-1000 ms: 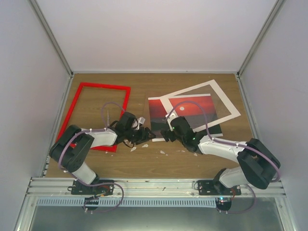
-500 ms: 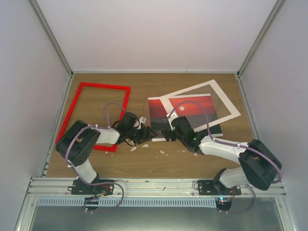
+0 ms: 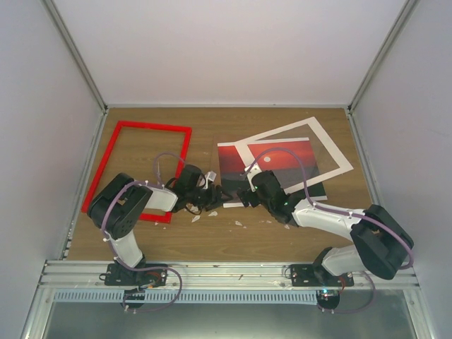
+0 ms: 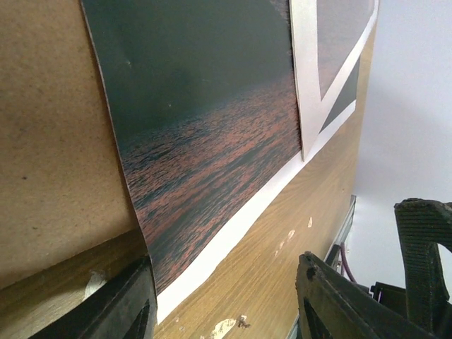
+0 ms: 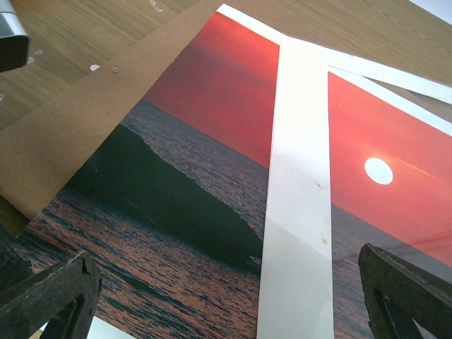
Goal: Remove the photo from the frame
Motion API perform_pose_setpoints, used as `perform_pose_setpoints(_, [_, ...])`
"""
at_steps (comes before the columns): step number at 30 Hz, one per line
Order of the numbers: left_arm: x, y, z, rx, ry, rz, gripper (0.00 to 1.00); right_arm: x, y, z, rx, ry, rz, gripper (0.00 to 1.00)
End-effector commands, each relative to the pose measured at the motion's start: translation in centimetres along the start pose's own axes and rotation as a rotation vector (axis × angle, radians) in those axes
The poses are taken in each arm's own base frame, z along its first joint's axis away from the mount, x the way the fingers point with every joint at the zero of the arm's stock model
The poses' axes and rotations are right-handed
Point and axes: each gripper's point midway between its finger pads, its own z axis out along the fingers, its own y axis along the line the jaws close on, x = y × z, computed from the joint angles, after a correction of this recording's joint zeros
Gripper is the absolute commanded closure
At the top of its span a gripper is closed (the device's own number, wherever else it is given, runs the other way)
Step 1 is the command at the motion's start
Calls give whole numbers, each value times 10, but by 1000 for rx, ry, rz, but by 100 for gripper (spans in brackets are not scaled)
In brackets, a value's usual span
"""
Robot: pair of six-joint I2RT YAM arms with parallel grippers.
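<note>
the photo [image 3: 233, 169] lies flat right of centre, out of the frame [image 3: 155, 126], which sits well to the left. its long axis runs left to right. the near left corner sits between the half-parted jaws of the left gripper [image 3: 217, 196], the nearer one, while the right gripper [image 3: 244, 196] hovers wide open beside it.

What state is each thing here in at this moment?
the frame: empty, lying flat.
the photo: out of the frame, flat, partly under the mat.
white mat: lying askew on the photo.
brown board: flat, along the photo's edge.
left gripper: open, at the photo's edge.
right gripper: open, above the photo.
</note>
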Motion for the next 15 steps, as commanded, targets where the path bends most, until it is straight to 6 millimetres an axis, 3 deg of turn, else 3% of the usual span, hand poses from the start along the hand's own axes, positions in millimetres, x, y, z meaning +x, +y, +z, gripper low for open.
perform_pose_setpoints(1, [-6, -16, -3, 62, -28, 43, 47, -5, -5, -3, 16, -28, 34, 0])
perform_pose_setpoints(6, [-9, -21, -4, 69, -41, 54, 52, -4, -6, -3, 23, -25, 34, 0])
perform_pose_setpoints(15, [-17, -19, 3, 69, -46, 50, 50, -4, -6, -4, 23, -26, 37, 0])
